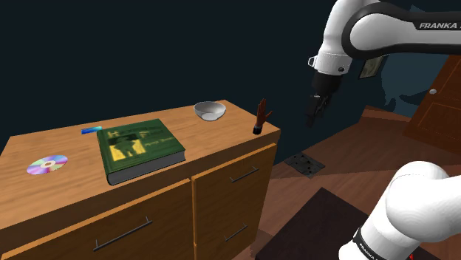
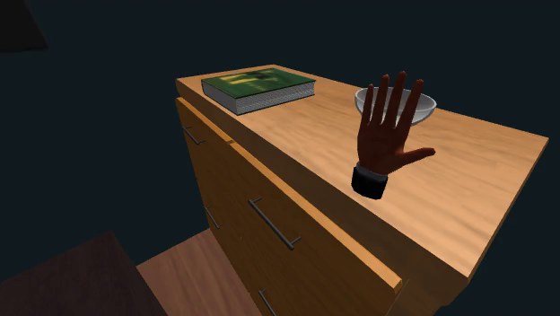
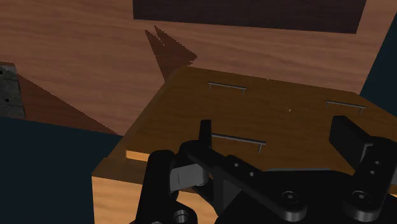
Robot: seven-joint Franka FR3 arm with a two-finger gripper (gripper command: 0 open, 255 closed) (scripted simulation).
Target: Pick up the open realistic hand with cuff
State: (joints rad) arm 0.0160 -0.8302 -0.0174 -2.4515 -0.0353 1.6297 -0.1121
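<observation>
A dark brown open hand [image 1: 260, 117] with a black cuff [image 2: 368, 182] stands upright, fingers spread, near the front corner of the wooden dresser top [image 1: 74, 144], by the shoulder view's right end. From the second exterior view, the hand [image 2: 386, 135] stands just in front of a bowl. My black gripper [image 1: 315, 117] hangs in the air past that end of the dresser, to the right of the hand and about level with it, apart from it. In the wrist view the gripper [image 3: 275, 137] is open with nothing between its fingers, above the dresser's drawer fronts [image 3: 286, 108].
A white bowl [image 1: 210, 111] sits behind the hand. A green book [image 1: 140, 148], a CD [image 1: 46, 165] and a small blue item [image 1: 91, 130] lie farther left. A floor grate [image 1: 304, 164] and a wooden door [image 1: 436, 103] are beyond the dresser's end.
</observation>
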